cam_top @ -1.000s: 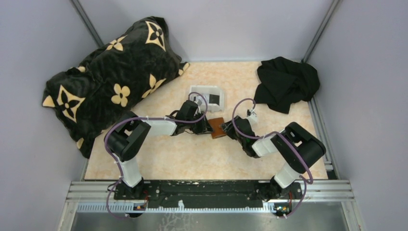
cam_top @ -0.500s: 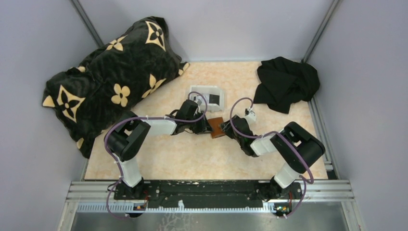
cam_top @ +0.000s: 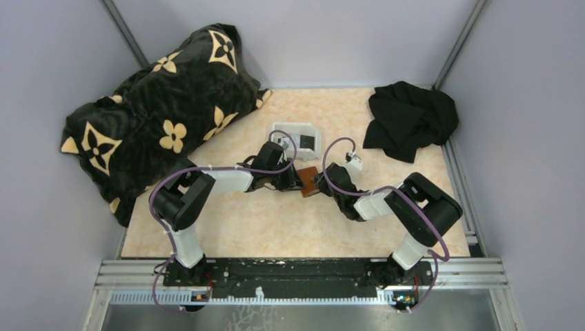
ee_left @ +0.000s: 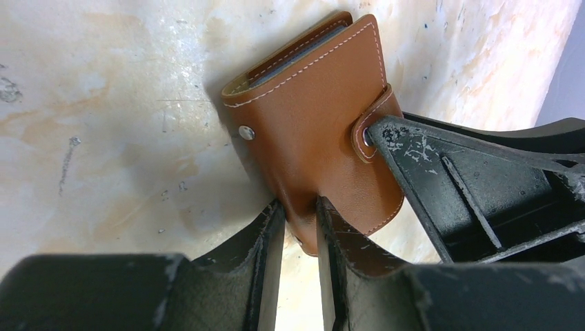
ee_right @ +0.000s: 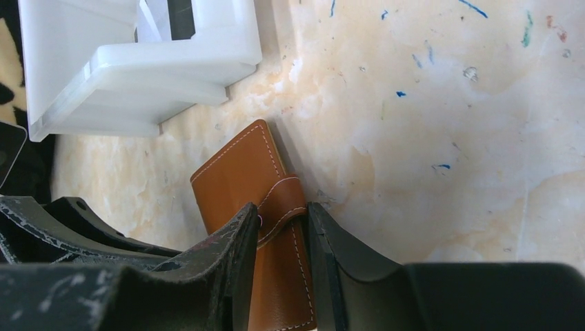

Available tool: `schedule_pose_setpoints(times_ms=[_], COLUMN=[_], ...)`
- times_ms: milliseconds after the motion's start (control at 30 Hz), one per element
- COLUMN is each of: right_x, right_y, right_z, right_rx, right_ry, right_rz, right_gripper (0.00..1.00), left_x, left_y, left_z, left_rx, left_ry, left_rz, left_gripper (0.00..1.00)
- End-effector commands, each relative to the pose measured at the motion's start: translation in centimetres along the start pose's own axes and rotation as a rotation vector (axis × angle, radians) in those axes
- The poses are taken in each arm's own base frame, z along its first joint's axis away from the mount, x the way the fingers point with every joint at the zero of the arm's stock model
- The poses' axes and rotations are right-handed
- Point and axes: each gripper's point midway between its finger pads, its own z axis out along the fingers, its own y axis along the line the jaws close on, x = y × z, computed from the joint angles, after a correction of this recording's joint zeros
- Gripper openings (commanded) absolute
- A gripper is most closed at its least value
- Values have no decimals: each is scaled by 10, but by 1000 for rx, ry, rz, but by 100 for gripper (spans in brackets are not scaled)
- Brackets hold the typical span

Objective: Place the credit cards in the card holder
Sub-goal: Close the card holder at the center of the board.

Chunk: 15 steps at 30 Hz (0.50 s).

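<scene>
Tan leather stitched in white, the closed card holder (cam_top: 310,182) is sitting on the marbled table (cam_top: 276,227), just in front of the white tray (cam_top: 279,128). Its long axis is running from the tray towards the arm bases, slightly slanted. The left gripper (ee_left: 298,207) is pinching its left edge. The right gripper (ee_right: 283,214) is nipping the snap strap on its right side.

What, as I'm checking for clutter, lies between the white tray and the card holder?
Nothing: the right wrist view shows only bare table between the white tray and the card holder.
</scene>
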Motion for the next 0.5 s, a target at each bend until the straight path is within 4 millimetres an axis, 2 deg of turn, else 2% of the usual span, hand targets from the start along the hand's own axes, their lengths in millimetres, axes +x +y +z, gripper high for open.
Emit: schedule_pose_setpoints(times_ms=[0, 467], right_x=[128, 133], right_y=[-113, -127], right_z=[-59, -68], right_rx=[315, 392], right_ry=[543, 550], right_rz=[-245, -347], right_gripper=[32, 31], left_x=[63, 57], left_y=[90, 90], left_z=[10, 10], left_rx=[-301, -333], left_ry=[171, 172], left_rz=[10, 18], left_gripper=[32, 32])
